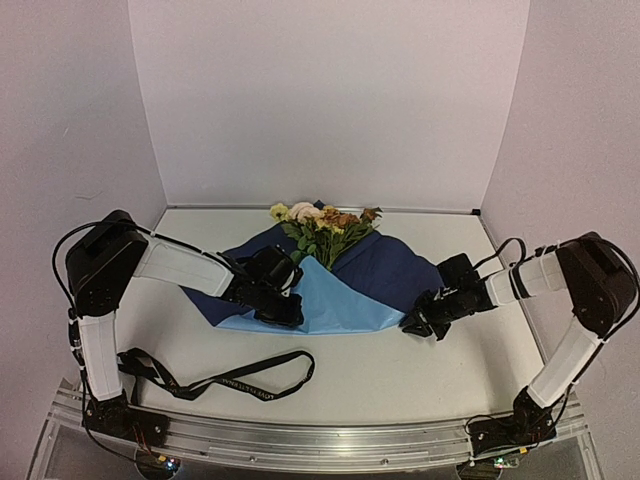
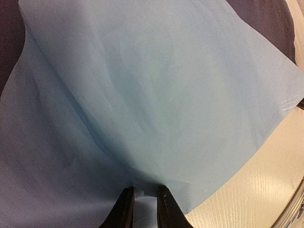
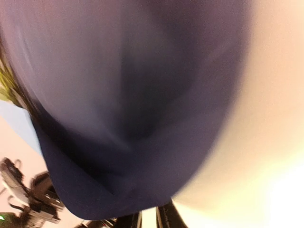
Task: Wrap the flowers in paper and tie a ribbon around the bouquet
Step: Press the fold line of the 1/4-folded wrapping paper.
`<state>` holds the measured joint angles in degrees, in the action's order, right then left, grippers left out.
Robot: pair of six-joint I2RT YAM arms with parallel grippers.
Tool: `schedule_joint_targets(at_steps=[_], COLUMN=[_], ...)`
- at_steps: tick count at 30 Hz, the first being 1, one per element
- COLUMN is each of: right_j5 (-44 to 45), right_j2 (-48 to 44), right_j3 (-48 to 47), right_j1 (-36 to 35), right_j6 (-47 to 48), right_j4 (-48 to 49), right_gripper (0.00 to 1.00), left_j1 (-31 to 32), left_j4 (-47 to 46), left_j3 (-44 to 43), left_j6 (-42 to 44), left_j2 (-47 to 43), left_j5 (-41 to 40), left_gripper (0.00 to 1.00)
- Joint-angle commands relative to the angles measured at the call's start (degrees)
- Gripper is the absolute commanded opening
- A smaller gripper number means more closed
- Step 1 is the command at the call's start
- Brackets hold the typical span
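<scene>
1. The worktop has open room along its near edge. Walls stand close behind the far edge.
2. The paper lies in the middle, towards the far edge, with one light flap folded over. It looks thin and creases easily, so take it at a corner.
3. The flowers lie on it, heads to the far edge. They are probably light and fragile.
4. The ribbon lies limp near the near left corner.
5. The left gripper, almost closed, pinches the flap's edge.
6. The right gripper is at the paper's right corner. I cannot tell its opening.
</scene>
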<state>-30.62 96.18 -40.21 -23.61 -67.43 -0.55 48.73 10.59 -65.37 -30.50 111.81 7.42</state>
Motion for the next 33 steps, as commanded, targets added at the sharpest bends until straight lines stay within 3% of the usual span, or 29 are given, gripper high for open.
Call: schedule_joint_targets(at_steps=[1, 8, 18, 33], right_j5=[6.5, 9.6, 7.0, 11.9], right_j2=[-2.1, -8.0, 6.2, 4.8], right_j3=[3.9, -2.8, -14.3, -2.7], right_j1=[-0.3, -7.8, -10.0, -6.6], right_j6=[-3.3, 4.0, 4.0, 4.9], right_j4=[0.0, -6.6, -5.7, -3.0], right_gripper=[0.17, 0.18, 0.04, 0.00], left_j1=[-0.7, -0.6, -0.6, -0.7], left_j4=[0.4, 0.3, 0.5, 1.0], left_j3=[1.0, 0.5, -0.4, -1.3], left_j6=[-0.1, 0.1, 0.4, 0.9], left_j2=[-0.1, 0.3, 1.0, 1.6], left_j5=[-0.7, -0.2, -0.1, -0.2], left_gripper=[0.19, 0.19, 0.19, 0.19])
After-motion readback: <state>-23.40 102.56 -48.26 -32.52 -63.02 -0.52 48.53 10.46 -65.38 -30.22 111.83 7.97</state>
